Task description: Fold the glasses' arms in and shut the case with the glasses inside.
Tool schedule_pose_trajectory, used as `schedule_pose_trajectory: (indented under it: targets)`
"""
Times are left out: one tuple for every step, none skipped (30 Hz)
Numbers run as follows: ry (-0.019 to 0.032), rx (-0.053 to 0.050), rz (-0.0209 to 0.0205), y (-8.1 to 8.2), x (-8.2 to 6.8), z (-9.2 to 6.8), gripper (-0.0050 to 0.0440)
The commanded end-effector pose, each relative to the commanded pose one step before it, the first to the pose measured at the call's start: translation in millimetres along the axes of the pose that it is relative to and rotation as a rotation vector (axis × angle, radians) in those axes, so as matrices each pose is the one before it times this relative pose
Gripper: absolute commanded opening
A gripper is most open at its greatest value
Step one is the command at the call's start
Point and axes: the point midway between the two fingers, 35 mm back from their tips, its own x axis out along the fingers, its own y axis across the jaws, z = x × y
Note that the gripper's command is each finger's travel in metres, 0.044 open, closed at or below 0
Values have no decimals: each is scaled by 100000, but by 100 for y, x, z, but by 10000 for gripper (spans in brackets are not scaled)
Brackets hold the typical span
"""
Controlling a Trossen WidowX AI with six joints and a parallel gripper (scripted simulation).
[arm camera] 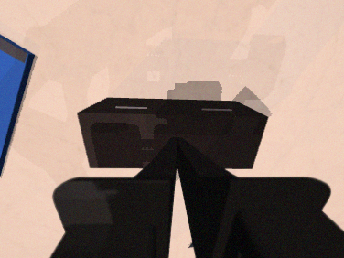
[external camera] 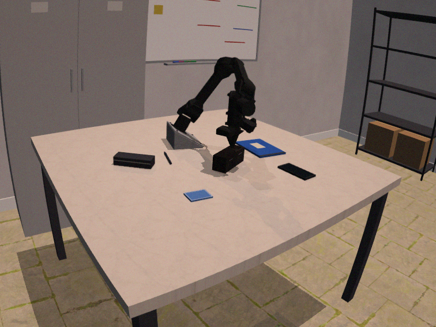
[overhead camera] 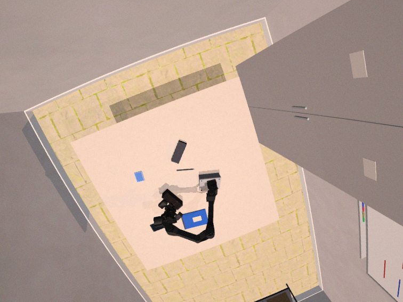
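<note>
From above, one black arm reaches from its grey base block (overhead camera: 209, 177) across the bench (overhead camera: 134, 241), and its claw (overhead camera: 169, 205) points down over one dark glasses case (overhead camera: 172, 197), which is shut. The case sits directly below and just ahead of the claw, its long axis slanting from upper left to lower right in this view. One blue book (overhead camera: 194, 218) with a white label lies just beside the wrist, on the side toward the arm's elbow. One small blue card (overhead camera: 139, 176), one thin pen (overhead camera: 185, 169) and one dark box (overhead camera: 178, 151) lie farther off, beyond the case.

From the side, the claw (external camera: 231, 142) hangs tip-down right at the top of the case (external camera: 228, 158); whether it touches the lid cannot be told. The case is closed, with no glasses showing. One black phone (external camera: 296, 170) lies flat to the claw's right, well apart, and the book (external camera: 260, 147) lies behind it.

From the wrist, the two fingers are clenched tip to tip with nothing between them. The case (arm camera: 171, 134) lies crosswise just beyond the tips, long axis left to right, two pale hinge marks along its far top edge.
</note>
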Motion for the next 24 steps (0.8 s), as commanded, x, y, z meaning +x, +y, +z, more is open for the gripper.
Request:
schedule_pose_trajectory:
  targets:
    - [-593,-102,-499,-48,-565,-47,0]
    - [43,-8,-55,-93,-723,-58,0]
    - [44,-9,-53,-93,-883,-89,0]
    - [41,-11,-45,-84,-1078,-134,0]
    - [29,-13,-26,-55,-1306,-198,0]
    - [3,-17,7,1,-1550,-284,0]
    - [-1433,-1204,-1427,-248,-1700,-52,0]
    - [-652,-570,-681,-45,-1399,-189,0]
    - [1069,956,1275,360,-647,-409,0]
    - [619,571,781,229,-383,-249,0]
    - [208,195,270,81,-122,-93,0]
    - [0,0,0,0,-8,7,0]
    - [-741,545,-453,-384,717,226,0]
    - [531,-389,321,269,-514,-158,0]
    - [210,-156,132,111,-205,-65,0]
    - [10,1,-11,187,37,-62,0]
    - [0,0,0,0,0,0,0]
    - [0,0,0,0,0,0,0]
    - [28,1,-30,557,116,-195,0]
    - [40,2,-44,913,208,-351,0]
    - [38,2,-45,1104,283,-481,0]
    - [26,1,-33,1071,313,-531,0]
    - [14,0,-20,1033,341,-577,0]
    - [2,-1,-8,994,370,-621,0]
